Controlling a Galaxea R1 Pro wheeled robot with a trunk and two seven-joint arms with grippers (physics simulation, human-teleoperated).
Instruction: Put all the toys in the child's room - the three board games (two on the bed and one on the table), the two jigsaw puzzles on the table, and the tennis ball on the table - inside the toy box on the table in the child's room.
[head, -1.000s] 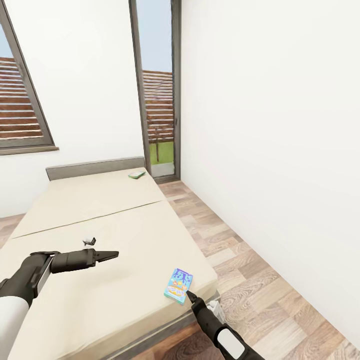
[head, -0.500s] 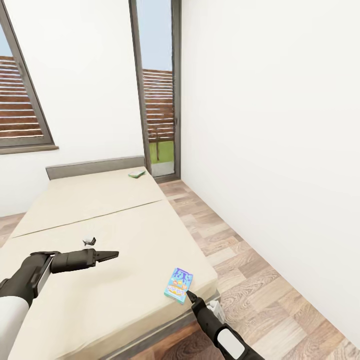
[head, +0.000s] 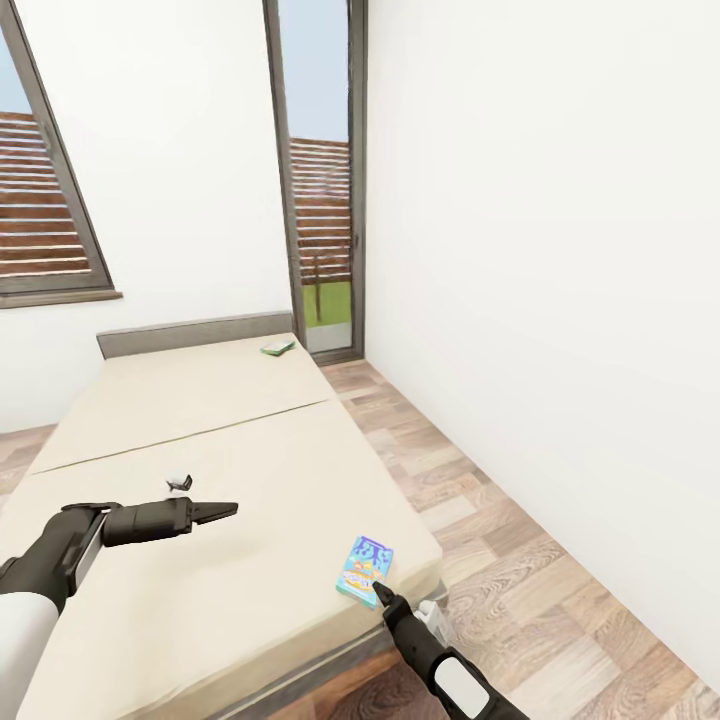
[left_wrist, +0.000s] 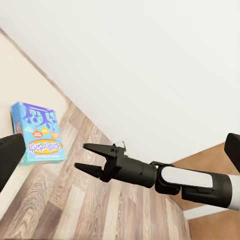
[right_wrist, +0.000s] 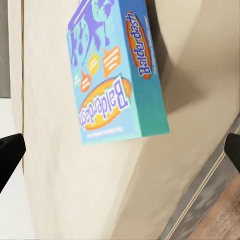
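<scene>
A blue board game (head: 364, 570) lettered Balderdash lies flat at the near right corner of the bed (head: 200, 420). My right gripper (head: 380, 592) hovers just short of its near edge, open, with nothing between the fingers. The right wrist view has the same box (right_wrist: 117, 75) ahead of my fingertips (right_wrist: 10, 152). A green board game (head: 277, 348) rests by the grey headboard. My left gripper (head: 225, 510) hangs open over the middle of the mattress, holding nothing. The left wrist view looks across at the right gripper (left_wrist: 85, 157) and the blue box (left_wrist: 39, 132). The table, toy box, jigsaw puzzles and tennis ball are out of view.
A small white-grey piece is part of my left gripper. Wood-plank floor (head: 500, 520) runs between the bed's right side and the white wall (head: 560, 300). Tall grey-framed windows (head: 320, 200) stand behind the headboard.
The whole picture has shifted slightly to the right, so the camera has moved. Both grippers and both game boxes keep their places.
</scene>
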